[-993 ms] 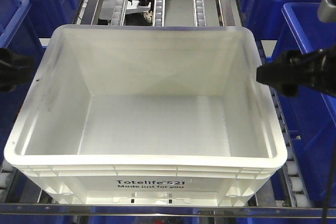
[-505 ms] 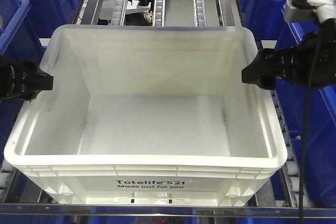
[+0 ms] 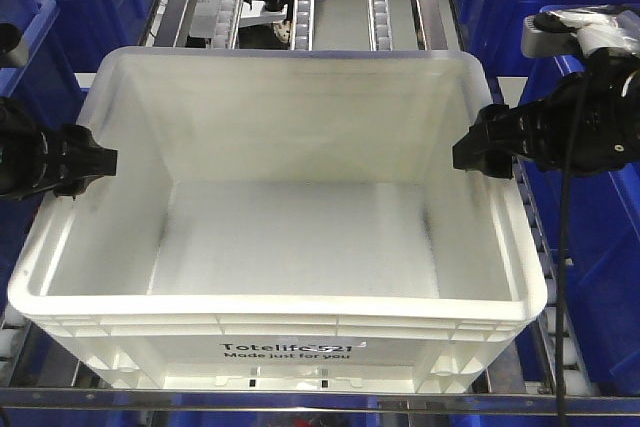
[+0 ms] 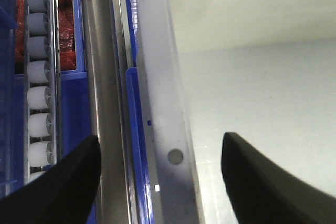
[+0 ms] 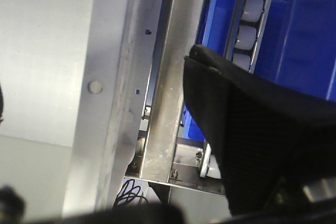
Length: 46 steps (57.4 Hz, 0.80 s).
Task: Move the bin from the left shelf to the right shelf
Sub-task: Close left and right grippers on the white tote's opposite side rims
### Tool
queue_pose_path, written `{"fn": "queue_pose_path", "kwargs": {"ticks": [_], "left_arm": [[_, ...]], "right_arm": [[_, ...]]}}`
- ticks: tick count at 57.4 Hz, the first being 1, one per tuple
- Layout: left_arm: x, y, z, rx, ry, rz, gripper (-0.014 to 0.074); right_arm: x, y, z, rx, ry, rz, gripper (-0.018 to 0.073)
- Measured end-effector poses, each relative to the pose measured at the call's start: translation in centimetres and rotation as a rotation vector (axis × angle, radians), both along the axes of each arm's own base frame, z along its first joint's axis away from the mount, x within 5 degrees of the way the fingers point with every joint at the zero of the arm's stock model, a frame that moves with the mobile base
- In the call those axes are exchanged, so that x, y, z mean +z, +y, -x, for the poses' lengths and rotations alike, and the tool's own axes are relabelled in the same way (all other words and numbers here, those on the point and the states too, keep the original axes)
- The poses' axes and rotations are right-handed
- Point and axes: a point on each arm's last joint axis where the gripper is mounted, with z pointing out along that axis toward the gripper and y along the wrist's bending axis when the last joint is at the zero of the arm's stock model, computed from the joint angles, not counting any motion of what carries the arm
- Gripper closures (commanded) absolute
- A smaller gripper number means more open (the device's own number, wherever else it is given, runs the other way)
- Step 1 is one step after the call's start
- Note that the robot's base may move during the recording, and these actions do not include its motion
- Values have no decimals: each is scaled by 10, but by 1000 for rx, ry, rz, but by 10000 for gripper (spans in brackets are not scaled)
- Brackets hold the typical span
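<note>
White bin [image 3: 280,332] upright, long axis running left-right.

Even, bright light from above floods the front view, washing the white bin [image 3: 300,127] almost to glare on its floor and leaving only soft grey shadows down the side walls, with the surrounding blue strongly saturated. In the left wrist view the left fingers [image 4: 63,187] are blurred black silhouettes, the rim only softly focused and the interior pale and flat. The right wrist view is dimmer and greyer, the right finger [image 5: 252,140] sharp enough to show its weave, the bottom edge lost in dark blur.
</note>
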Motion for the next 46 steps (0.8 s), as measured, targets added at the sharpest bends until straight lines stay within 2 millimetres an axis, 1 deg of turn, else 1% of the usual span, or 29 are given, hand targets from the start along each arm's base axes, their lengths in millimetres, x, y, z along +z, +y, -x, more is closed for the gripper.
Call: {"fn": "queue_pose_path", "kwargs": {"ticks": [20, 46], "left_arm": [[-8, -1, -6, 0, 30, -7, 121], [-7, -2, -7, -1, 12, -3, 128]], "right_arm": [[-18, 3, -17, 3, 36, 17, -29], [-45, 7, -35, 1, 111, 34, -29]]}}
